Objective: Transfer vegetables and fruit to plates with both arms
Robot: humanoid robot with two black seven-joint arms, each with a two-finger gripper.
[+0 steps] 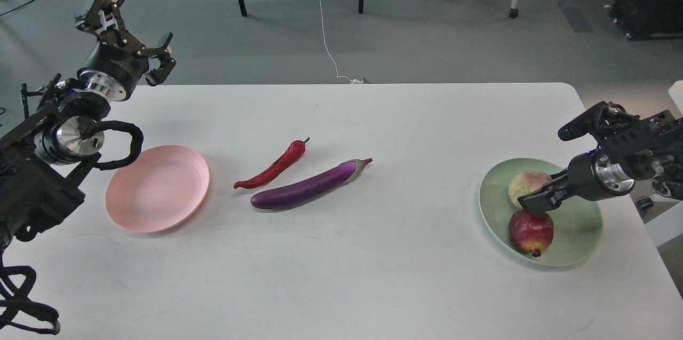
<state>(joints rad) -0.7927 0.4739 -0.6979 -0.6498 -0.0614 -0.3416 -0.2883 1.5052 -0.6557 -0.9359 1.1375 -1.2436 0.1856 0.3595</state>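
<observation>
Left claw spread, right claw unclear over green plate, white table, grey floor

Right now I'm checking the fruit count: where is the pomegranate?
In the head view the pomegranate lies on the green plate at the table's right side, just in front of the pale lobed fruit, right under the right gripper.
</observation>
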